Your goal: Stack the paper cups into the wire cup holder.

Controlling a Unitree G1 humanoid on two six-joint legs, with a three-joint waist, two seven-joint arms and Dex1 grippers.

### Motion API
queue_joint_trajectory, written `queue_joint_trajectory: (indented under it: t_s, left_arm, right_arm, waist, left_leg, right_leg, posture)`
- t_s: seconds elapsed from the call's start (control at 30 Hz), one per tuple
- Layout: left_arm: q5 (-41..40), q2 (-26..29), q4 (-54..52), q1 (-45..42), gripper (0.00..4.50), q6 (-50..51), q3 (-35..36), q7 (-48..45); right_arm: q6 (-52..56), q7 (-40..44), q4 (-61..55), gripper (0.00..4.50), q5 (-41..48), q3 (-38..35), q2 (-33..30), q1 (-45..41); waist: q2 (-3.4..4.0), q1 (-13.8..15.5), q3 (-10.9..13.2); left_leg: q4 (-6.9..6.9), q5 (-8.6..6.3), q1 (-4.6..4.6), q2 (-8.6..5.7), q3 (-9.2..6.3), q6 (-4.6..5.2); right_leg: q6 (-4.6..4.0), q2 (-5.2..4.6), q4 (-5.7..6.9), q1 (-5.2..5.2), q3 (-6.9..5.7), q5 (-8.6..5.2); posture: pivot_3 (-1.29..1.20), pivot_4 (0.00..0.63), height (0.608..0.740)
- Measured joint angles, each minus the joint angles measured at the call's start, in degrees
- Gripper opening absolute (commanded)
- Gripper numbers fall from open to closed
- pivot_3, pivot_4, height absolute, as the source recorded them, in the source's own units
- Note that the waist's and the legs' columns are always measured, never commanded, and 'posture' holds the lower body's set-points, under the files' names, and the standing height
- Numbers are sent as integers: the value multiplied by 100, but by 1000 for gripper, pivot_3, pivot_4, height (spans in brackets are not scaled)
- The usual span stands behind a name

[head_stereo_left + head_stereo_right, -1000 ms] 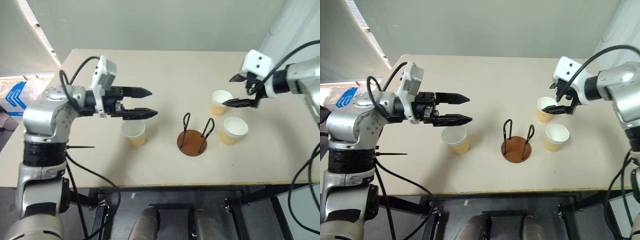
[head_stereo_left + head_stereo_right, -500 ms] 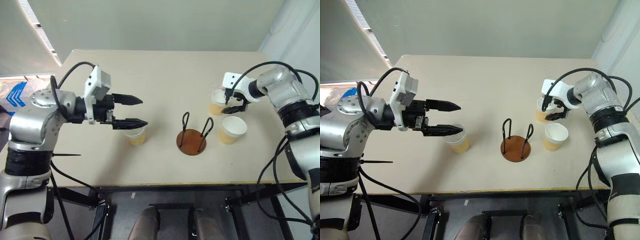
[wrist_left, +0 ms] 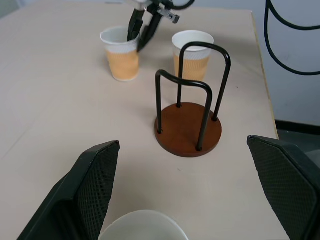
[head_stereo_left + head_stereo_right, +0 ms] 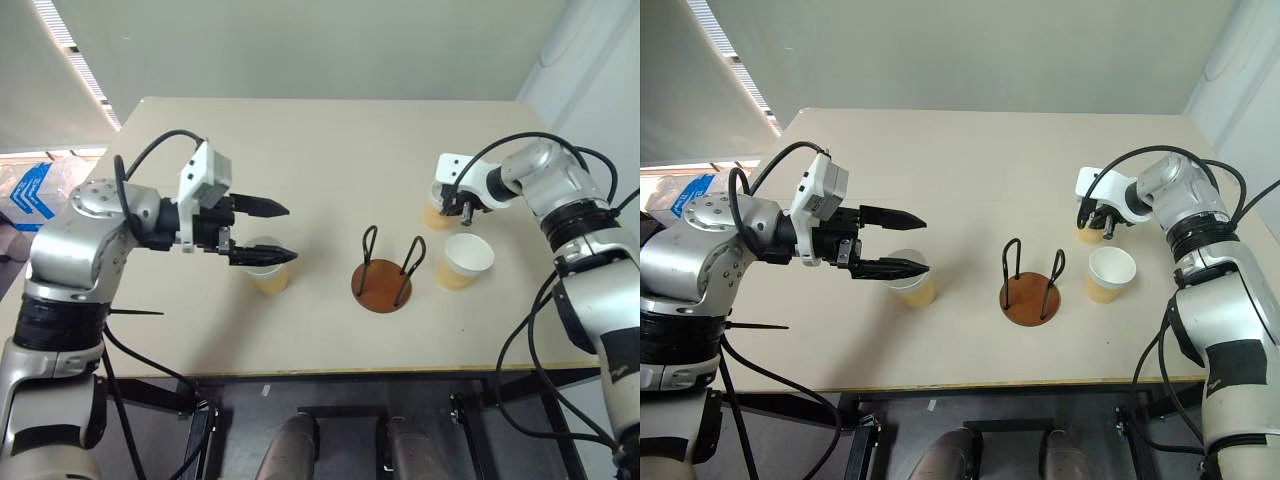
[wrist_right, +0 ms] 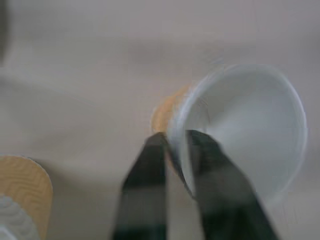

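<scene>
Holder empty, 0 of 3 cups stacked.
Right gripper (image 5: pixel 175 150) pinches the far cup's (image 3: pixel 121 55) rim; left gripper (image 4: pixel 278 232) gapes above another cup (image 4: pixel 266 268); holder (image 4: pixel 382 272) waits.

A pale beige table (image 4: pixel 300 130) spreads before me, its top resting on a dark metal frame (image 4: pixel 330 385) seen under the near edge. Behind it rises a plain grey-green wall (image 4: pixel 300 45). On my left a bright strip of window (image 4: pixel 70 45) slants down, with a blue-and-white package (image 4: pixel 30 190) lying below it. To my right hangs a white curtain (image 4: pixel 600 60).
</scene>
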Motion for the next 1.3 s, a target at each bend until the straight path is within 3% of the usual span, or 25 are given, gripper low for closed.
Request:
queue_joint_trajectory:
  t_s: [0.2, 0.37, 0.5, 0.63, 0.87, 1.27, 1.3]
  left_arm:
    - [-40, 5, 114, 51, 4500, 4, -33, -242]
    - [-142, 2, 117, 52, 4500, 11, -44, -368]
    - [-157, 1, 103, 49, 4500, 6, -59, -447]
    - [-139, 2, 101, 49, 4500, -14, -77, -480]
    - [85, 6, 112, 36, 4500, -248, -338, -595]
    - [156, 111, 104, 42, 4500, -267, -352, -588]
    - [156, 115, 102, 43, 4500, -267, -352, -588]
  right_arm:
    - [572, 801, -1391, 18, 449, -525, -425, 367]
    - [1764, 1597, -3988, 18, 1123, -1001, -1085, 869]
    - [2938, 2095, -6407, 18, 1890, -1233, -1457, 782]
    - [3554, 2229, -7570, 18, 2341, -1300, -1636, 543]
    - [3678, 2213, -7995, 18, 2578, -995, -1626, 525]
    - [2573, 2222, -7600, 18, 2180, -610, -1913, 1199]
    - [2559, 2220, -7567, 200, 2160, -602, -1906, 1232]
  waist:
    - [0, 16, 0]
    - [-1, -8, 1]
    - [-1, -37, 2]
    - [-5, -54, 1]
    - [-11, -66, 4]
    - [-12, -63, 4]
    - [-12, -63, 4]
  left_leg:
    - [-8, 4, -1, -1, -2, -6]
    - [-24, 14, 2, 1, -2, -23]
    - [-39, 26, 8, 13, -4, -36]
    - [-37, 36, 23, 13, -9, -30]
    - [-38, 76, 42, 7, -8, -27]
    - [-47, 73, 44, 12, -7, -23]
    - [-47, 73, 44, 12, -7, -23]
  right_leg:
    - [-10, 0, 1, 1, -5, -6]
    - [-12, 3, -5, 0, -8, -8]
    - [-14, 15, -4, -1, -10, -11]
    - [-26, 18, 2, 9, -7, -18]
    - [-33, 16, 32, 10, 3, -16]
    - [-31, 17, 31, 9, -1, -19]
    - [-31, 17, 31, 9, -1, -19]
  posture:
    - [0, 150, 740]
    - [0, 150, 740]
    - [0, 150, 740]
    - [0, 150, 740]
    - [0, 150, 740]
    - [0, 150, 740]
    - [0, 150, 740]
